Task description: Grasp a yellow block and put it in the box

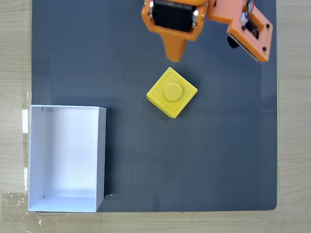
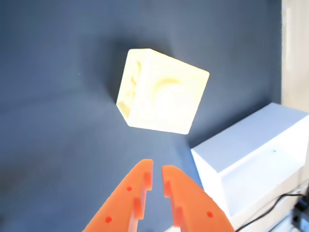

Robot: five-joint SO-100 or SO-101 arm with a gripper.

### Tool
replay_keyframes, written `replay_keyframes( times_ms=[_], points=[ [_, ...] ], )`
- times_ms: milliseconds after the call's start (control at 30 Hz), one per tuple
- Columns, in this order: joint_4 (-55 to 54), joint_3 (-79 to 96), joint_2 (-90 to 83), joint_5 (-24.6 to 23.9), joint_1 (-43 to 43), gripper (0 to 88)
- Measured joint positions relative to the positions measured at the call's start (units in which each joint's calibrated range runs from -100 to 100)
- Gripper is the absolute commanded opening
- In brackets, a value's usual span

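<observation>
The orange plastic claw (image 2: 157, 175), nearly closed and empty, hovers short of the bright yellow studded plastic block (image 2: 161, 94); it should open wide, then descend squarely.

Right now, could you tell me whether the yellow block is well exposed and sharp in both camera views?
In the fixed view the yellow block is sharp and evenly lit, its round stud distinct, with a soft shadow on the dark mat. In the wrist view the block is overexposed, washed to pale cream and slightly soft, its stud barely traceable; the box there looks bluish-white.
</observation>
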Motion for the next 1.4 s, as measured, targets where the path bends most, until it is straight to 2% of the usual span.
replay_keyframes(
  times_ms=[200, 400, 700, 833, 1033, 1400],
  points=[
    [6.7, -9.5, 10.0, -6.0, 0.0, 3.0],
    [13.3, -16.9, 14.1, -8.2, -2.0, 4.3],
    [16.9, -18.1, 14.8, -8.4, -2.6, 32.9],
    [16.8, -18.1, 15.3, -8.4, -2.6, 39.5],
    [16.8, -18.3, 20.1, -8.4, -2.5, 41.3],
    [16.8, -29.5, 34.0, -10.5, -1.9, 41.3]
  ],
)
